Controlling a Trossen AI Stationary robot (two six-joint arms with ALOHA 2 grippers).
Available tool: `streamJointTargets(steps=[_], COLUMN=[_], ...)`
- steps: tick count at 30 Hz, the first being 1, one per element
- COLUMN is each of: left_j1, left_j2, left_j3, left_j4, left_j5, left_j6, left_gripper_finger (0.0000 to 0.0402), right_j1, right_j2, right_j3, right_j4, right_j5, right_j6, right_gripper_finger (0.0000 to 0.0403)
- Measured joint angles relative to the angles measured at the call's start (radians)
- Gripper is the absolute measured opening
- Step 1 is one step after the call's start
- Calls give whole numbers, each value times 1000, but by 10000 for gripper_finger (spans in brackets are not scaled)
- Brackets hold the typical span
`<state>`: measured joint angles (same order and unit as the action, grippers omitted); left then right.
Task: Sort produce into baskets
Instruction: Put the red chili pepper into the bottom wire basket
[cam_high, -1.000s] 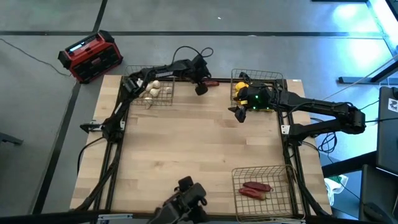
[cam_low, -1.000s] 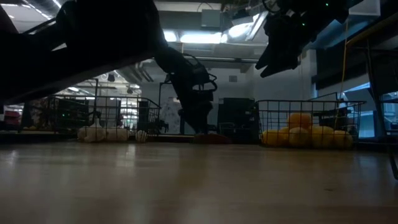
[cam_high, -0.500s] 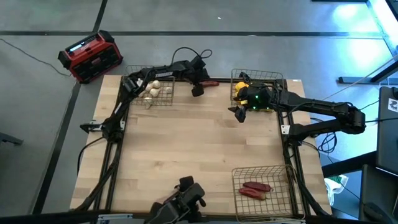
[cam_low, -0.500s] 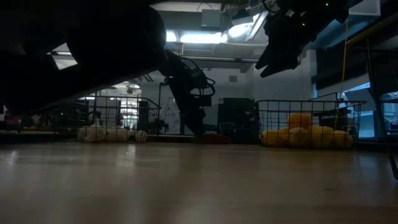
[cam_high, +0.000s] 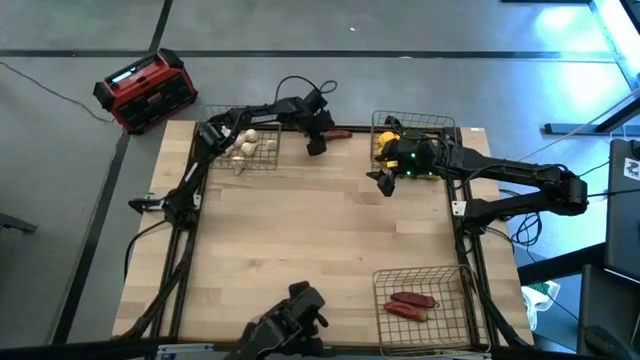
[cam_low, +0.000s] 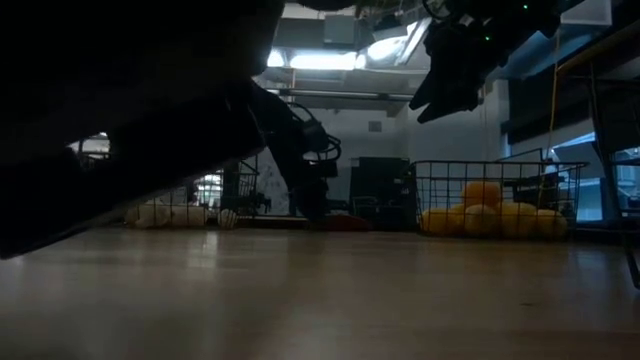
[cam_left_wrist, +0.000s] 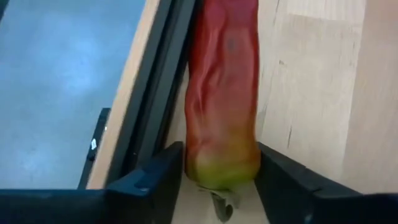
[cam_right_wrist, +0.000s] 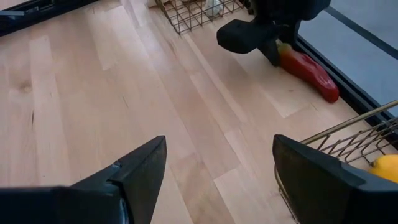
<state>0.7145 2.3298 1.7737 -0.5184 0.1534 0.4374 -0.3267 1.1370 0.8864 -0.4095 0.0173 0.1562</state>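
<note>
Baskets (cam_high: 413, 290), three; loose red pepper (cam_left_wrist: 222, 106) between left claw (cam_left_wrist: 214, 171) fingers; right claw (cam_right_wrist: 217, 168) agape, empty.

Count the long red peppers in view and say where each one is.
3. Two red peppers lie in the wire basket at the table's near right corner; one red pepper lies at the far edge, between the left gripper's fingers. None seems hidden.

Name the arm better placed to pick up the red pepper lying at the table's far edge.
Left. The left gripper already has its fingers on either side of the red pepper, at its stem end. The right gripper hovers open beside the basket of yellow fruit, farther away.
</note>
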Motion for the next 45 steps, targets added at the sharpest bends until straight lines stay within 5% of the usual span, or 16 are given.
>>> streamJointTargets(steps=[7, 23, 31, 45], left_j1=[-7, -151, -254, -504], left_j2=[-9, -339, -530, -628], left_j3=[0, 0, 0, 0], left_j4=[-3, -154, -195, -167], left_j5=[-4, -114, -114, -145], left_j6=[-24, -129, -188, -233], left_gripper_finger=[107, 109, 108, 108], right_j1=[0, 0, 29, 333], right_j2=[0, 0, 0, -18], right_j3=[0, 0, 1, 1], right_j4=[-3, 46, 25, 181], right_j5=[0, 18, -120, 121], right_j6=[0, 6, 75, 68], right_gripper_finger=[292, 292, 292, 292])
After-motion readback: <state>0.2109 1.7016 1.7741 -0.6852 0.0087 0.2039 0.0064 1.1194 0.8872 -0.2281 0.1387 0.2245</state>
